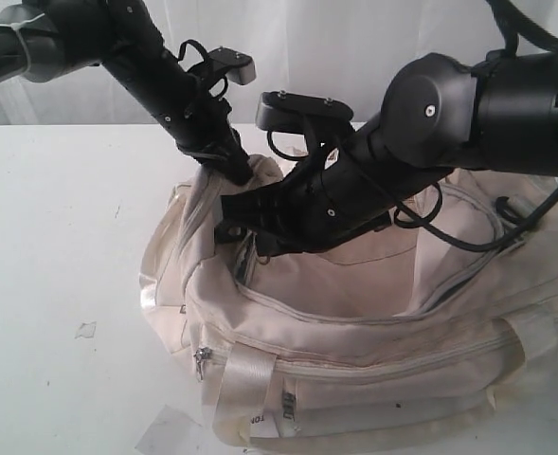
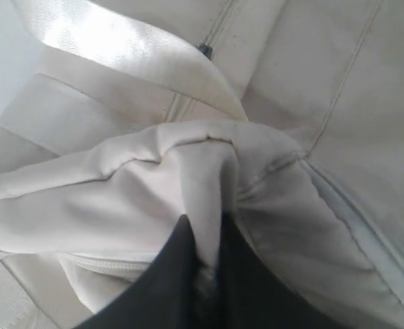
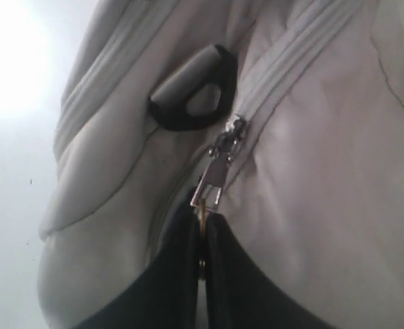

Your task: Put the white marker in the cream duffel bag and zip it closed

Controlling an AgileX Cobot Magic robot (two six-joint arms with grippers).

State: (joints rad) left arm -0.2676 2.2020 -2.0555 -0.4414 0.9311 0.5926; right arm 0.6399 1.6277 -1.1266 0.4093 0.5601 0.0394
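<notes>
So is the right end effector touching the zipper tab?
Touching. Right wrist view: the right end effector pinches the small silver metal zipper pull on the cream fabric duffel bag.

Your cream duffel bag (image 1: pixel 373 322) sits upright on its base, long side to the exterior camera, soft and slumped. Its top zipper is parted along most of its length, so the mouth gapes on pale inner fabric. Note the left end bunched into a raised fold (image 2: pixel 208 178), a shiny strap handle (image 1: pixel 250 379) running down the near face past white paper tags (image 1: pixel 283 403), and a small side-pocket slider (image 1: pixel 203 355) near the left corner. At that left end you'll find the metal zipper pull (image 3: pixel 215 179) drawn taut, just beside a black end clip (image 3: pixel 188 96).
</notes>
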